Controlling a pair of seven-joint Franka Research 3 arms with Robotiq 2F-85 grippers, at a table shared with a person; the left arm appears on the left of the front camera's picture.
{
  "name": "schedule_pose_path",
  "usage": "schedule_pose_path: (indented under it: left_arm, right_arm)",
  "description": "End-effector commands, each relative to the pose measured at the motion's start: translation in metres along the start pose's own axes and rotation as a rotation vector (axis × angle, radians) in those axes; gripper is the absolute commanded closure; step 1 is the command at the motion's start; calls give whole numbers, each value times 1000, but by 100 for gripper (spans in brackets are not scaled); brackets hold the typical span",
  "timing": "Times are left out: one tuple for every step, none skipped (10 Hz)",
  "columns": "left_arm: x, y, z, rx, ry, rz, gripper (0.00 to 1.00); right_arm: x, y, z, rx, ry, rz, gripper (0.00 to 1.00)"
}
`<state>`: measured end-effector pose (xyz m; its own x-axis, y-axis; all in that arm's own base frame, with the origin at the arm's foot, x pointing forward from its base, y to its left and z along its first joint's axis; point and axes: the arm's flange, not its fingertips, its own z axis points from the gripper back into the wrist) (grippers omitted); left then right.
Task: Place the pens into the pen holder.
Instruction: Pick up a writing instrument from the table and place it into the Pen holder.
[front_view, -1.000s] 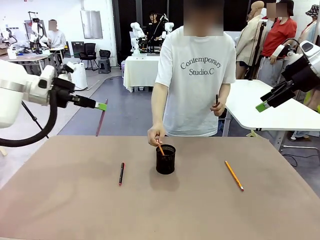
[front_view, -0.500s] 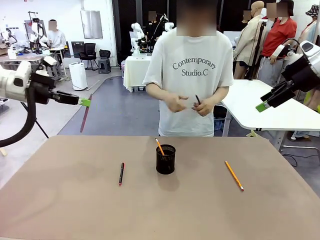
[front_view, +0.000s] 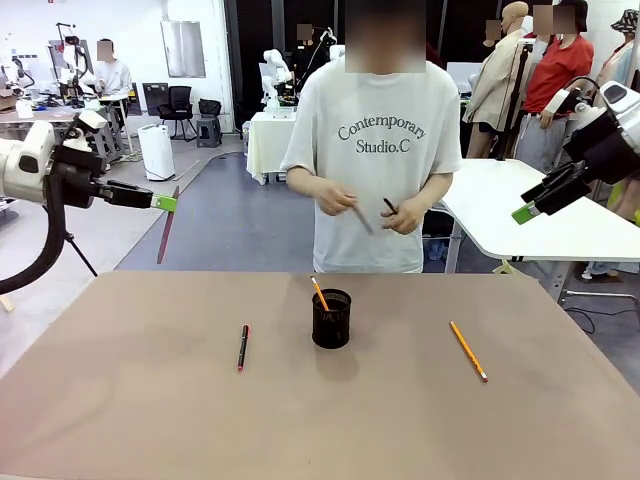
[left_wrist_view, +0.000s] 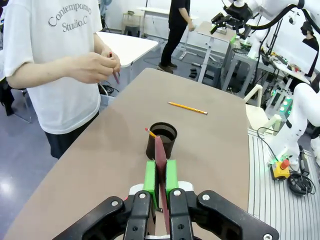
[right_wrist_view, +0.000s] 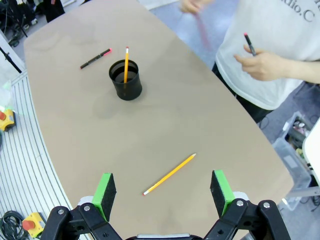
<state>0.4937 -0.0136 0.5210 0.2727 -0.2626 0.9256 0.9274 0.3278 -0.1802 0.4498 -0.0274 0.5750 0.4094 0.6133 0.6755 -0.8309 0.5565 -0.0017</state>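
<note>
The black mesh pen holder (front_view: 331, 318) stands mid-table with one orange pencil (front_view: 319, 293) in it. A black pen with red ends (front_view: 242, 347) lies to its left, and an orange-yellow pencil (front_view: 467, 350) lies to its right. My left gripper (front_view: 165, 202) hovers beyond the table's far left edge. It is shut on a reddish-pink pen (front_view: 167, 235) that hangs down from it. In the left wrist view that pen (left_wrist_view: 160, 160) sits between the green pads (left_wrist_view: 150, 175), in line with the holder (left_wrist_view: 161, 140). My right gripper (right_wrist_view: 164, 192) is open, high above the pencil (right_wrist_view: 169, 174).
A person stands at the far side, both hands at chest height. One hand holds a dark pen (front_view: 388, 205) and the other holds a blurred one (front_view: 360, 215). A white table (front_view: 560, 225) stands at the back right under my right gripper (front_view: 525, 211).
The person's hand left the orange pencil in the holder and rose to the chest. My left gripper has drawn back to the left with the reddish-pink pen. The right arm has not moved.
</note>
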Motion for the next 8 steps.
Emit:
schedule_pose_path:
  left_arm:
    - [1,-1,0,5,0,-3,100]
    - [1,-1,0,5,0,-3,100]
    - [1,-1,0,5,0,-3,100]
    - [1,-1,0,5,0,-3,100]
    - [1,-1,0,5,0,-3,100]
    - [1,-1,0,5,0,-3,100]
    - [1,-1,0,5,0,-3,100]
    - [1,-1,0,5,0,-3,100]
  right_arm:
    - [2,0,1,8,-20,-4,0]
    - [2,0,1,8,-20,-4,0]
    - [2,0,1,8,-20,-4,0]
    - [2,0,1,8,-20,-4,0]
    - [2,0,1,8,-20,-4,0]
    - [2,0,1,8,-20,-4,0]
    - [2,0,1,8,-20,-4,0]
    - [2,0,1,8,-20,-4,0]
